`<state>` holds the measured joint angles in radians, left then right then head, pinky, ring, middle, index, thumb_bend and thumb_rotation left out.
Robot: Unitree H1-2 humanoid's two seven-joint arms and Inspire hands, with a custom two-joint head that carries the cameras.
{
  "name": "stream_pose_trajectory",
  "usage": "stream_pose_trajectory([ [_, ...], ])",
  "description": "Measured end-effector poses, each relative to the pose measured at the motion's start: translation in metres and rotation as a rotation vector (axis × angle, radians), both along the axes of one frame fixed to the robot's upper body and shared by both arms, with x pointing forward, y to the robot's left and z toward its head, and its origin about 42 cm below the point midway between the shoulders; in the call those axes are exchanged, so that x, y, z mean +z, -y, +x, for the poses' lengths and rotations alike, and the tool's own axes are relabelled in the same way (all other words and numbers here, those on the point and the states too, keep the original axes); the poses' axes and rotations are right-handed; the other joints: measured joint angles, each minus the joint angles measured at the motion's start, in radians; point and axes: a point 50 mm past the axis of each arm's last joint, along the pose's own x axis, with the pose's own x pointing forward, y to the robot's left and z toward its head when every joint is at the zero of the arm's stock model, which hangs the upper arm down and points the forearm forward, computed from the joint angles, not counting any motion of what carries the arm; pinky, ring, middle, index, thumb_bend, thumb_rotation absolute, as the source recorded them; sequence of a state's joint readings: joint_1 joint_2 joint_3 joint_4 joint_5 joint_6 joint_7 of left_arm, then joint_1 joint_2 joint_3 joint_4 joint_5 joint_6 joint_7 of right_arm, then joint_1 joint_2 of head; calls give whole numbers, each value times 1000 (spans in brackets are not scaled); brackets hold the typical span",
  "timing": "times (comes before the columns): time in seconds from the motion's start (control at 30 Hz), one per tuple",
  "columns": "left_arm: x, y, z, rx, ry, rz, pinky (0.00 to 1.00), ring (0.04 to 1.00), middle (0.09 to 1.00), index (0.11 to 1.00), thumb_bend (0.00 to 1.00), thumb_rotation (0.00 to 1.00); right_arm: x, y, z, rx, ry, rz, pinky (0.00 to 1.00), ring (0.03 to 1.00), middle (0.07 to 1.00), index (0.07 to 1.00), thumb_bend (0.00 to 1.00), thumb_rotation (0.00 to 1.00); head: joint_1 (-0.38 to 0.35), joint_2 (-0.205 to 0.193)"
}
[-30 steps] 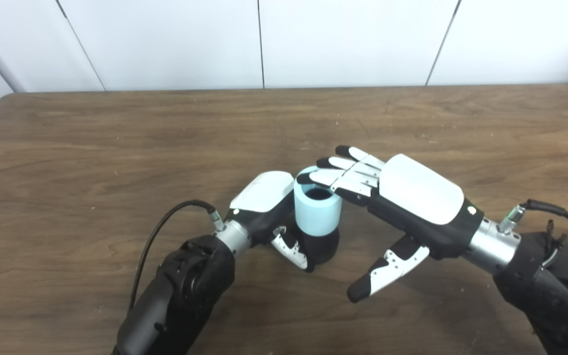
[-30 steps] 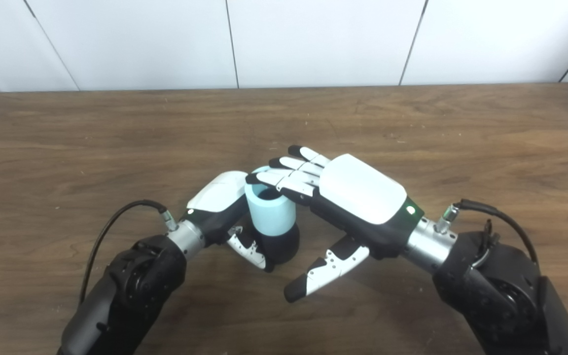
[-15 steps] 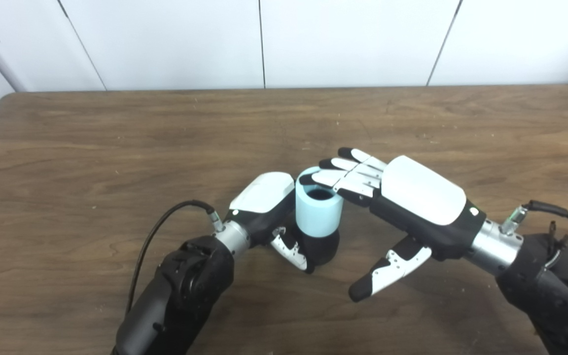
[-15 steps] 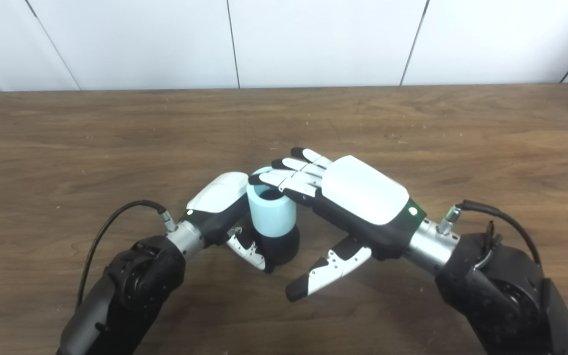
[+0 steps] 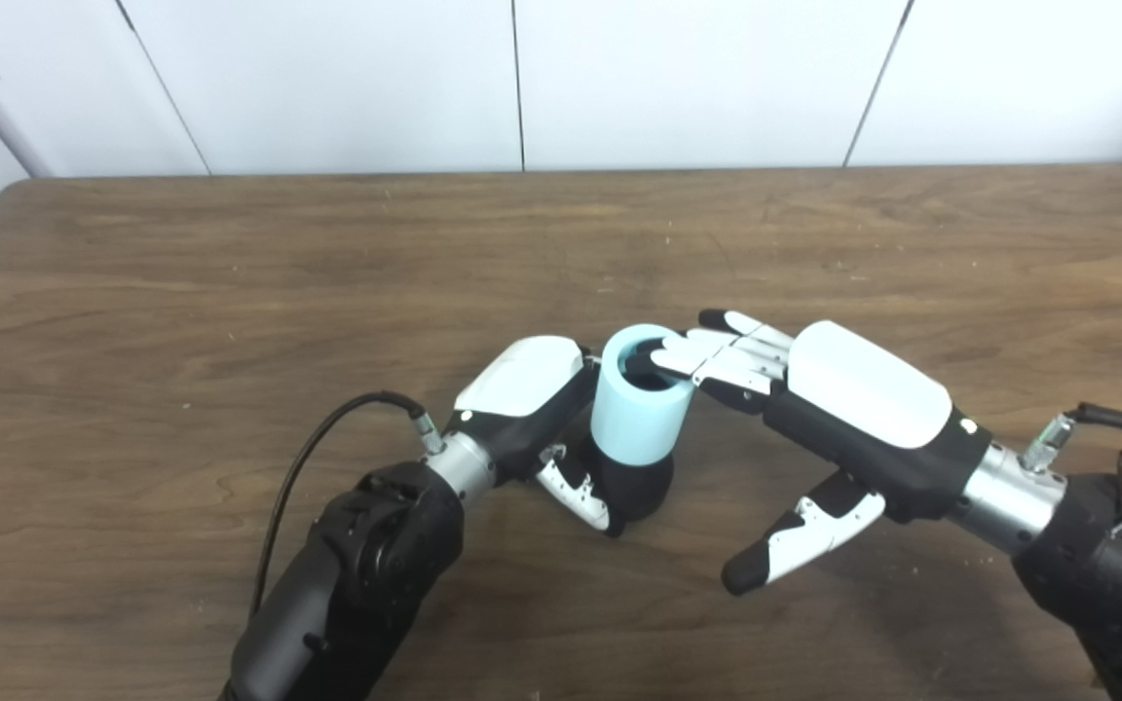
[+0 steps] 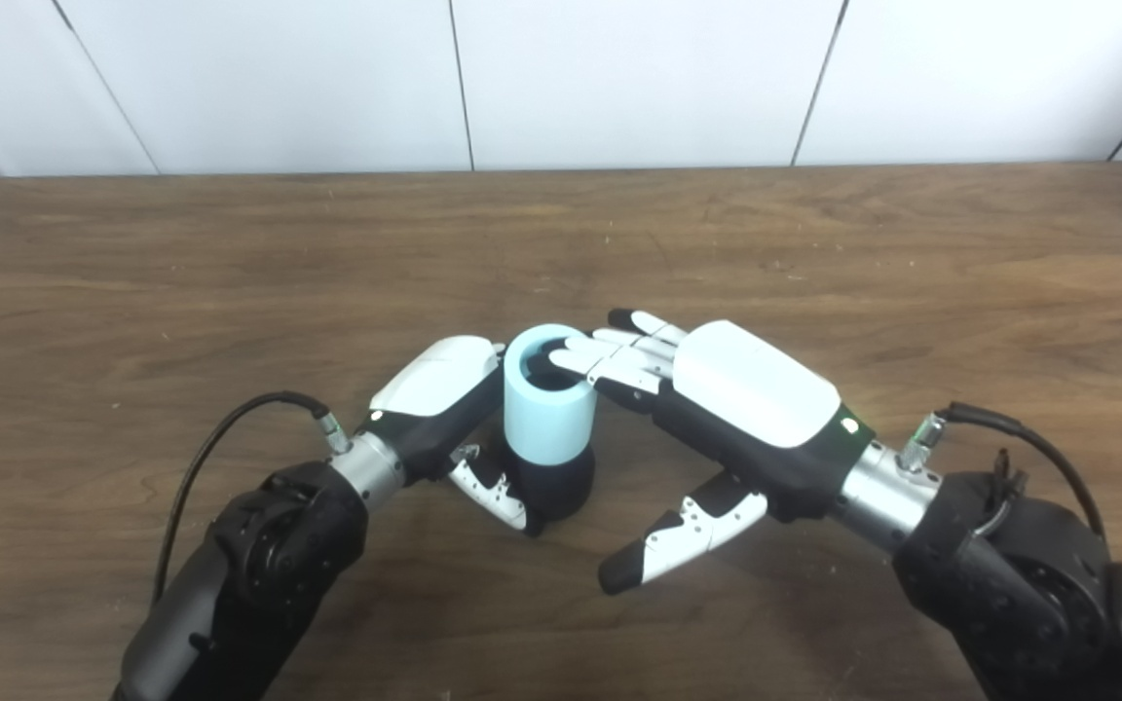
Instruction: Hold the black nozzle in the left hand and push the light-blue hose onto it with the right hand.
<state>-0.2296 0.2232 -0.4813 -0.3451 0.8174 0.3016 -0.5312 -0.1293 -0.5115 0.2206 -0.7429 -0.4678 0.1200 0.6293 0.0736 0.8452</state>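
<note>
A short light-blue hose stands upright with its lower end over the black nozzle, which rests on the table. My left hand is shut on the black nozzle, its thumb wrapped around the nozzle's front. My right hand is open, fingers stretched flat; its fingertips reach over the hose's right rim at the open top. Its thumb hangs free below, away from the hose.
The brown wooden table spreads wide on all sides of the hands. A black cable loops from my left wrist. A white panelled wall runs behind the table's far edge.
My right hand has slid to the right, its fingertips moving from across the hose's top back to its right rim. The hose top has tilted slightly right. The left hand has stayed put.
</note>
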Motion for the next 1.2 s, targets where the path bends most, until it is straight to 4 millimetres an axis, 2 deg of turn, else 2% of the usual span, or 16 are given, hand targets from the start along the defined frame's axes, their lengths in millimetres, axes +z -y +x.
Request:
stream_pose_trajectory([
  [0.53,0,0,0,0,0,2,966,633,520,470,520,0,9,-5,2,-6,-14,-4,996,914,925,921,611,931,-6,-6],
  [0.8,-1,1,1,-3,-1,5,964,630,514,474,521,0,22,0,4,-1,3,28,1000,920,925,918,619,933,-5,-11],
  [1.2,-1,1,2,-4,-3,2,925,633,498,479,523,0,55,3,10,-5,99,90,936,920,911,904,573,871,3,-14],
])
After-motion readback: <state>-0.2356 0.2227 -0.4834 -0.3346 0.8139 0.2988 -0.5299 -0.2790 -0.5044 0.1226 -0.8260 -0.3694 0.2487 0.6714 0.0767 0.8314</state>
